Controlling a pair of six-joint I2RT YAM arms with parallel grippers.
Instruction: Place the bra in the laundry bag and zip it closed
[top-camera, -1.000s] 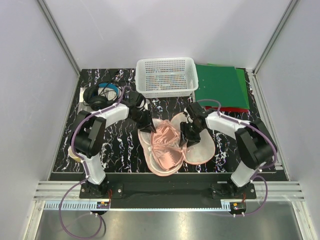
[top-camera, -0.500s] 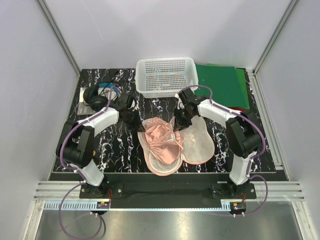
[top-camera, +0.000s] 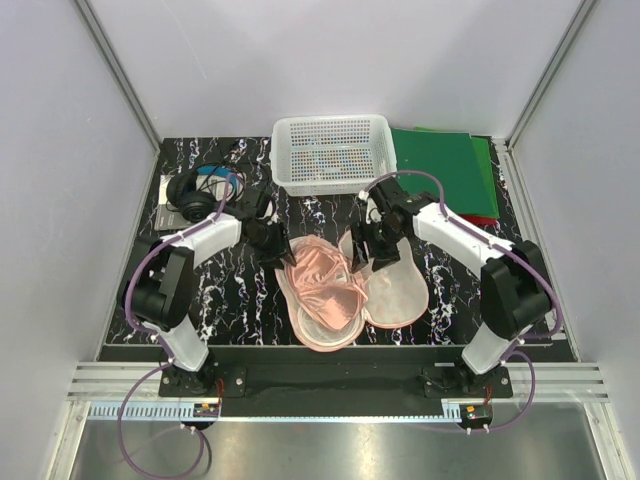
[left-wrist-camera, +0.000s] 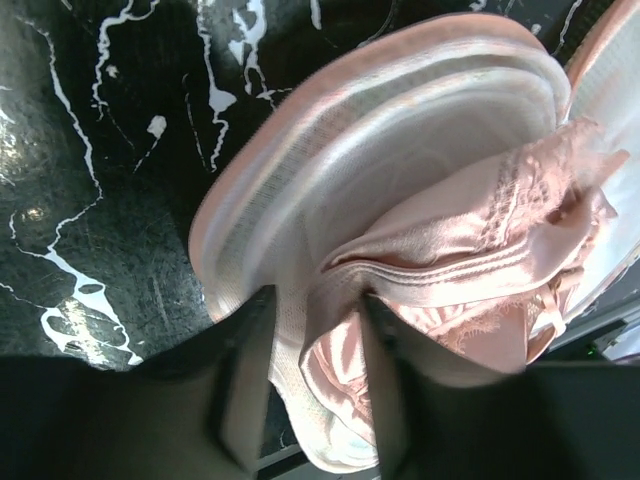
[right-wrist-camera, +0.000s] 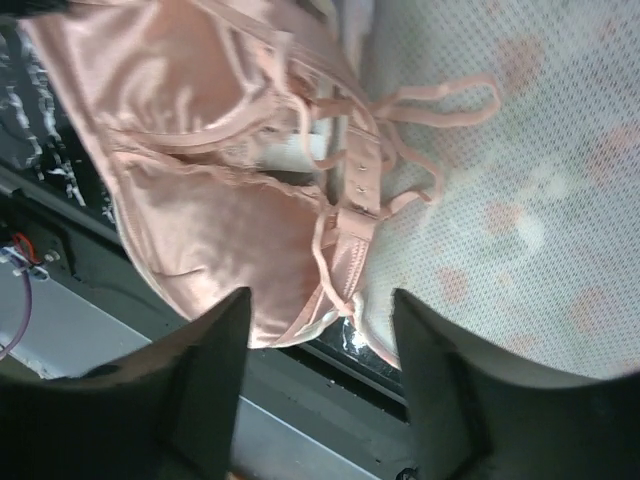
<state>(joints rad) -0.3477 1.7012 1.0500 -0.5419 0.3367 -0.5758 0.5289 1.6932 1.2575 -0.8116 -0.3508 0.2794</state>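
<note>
Black marbled table (top-camera: 205, 290) filled the middle of the top view. White mesh basket (top-camera: 332, 152) sat at upper centre, against the back edge. Green sheets (top-camera: 440, 172) lay at upper right, just beside the basket. The laundry bag (top-camera: 402, 292) lay open flat at centre frame, both halves spread with the white mesh cups facing up and the pink edge showing around them. The bra (top-camera: 322, 278) sat bunched in the bag's left half, upper part, with a thin strap trailing right onto the other half. Black headphones (top-camera: 196, 195) were at upper left, well apart from the bag.

Left gripper (top-camera: 270, 247) was at the bag's upper left rim. In its wrist view the jaws stood partly apart, with the mesh cup edge and a fold of bra fabric between them. Could not tell if the fingers (left-wrist-camera: 240, 370) pressed on the fabric.

Right gripper (top-camera: 368, 250) hung over the bag's middle top, where the two halves met. Its jaws stood wide apart and held nothing, with the bra band and strap loop under them.
</note>
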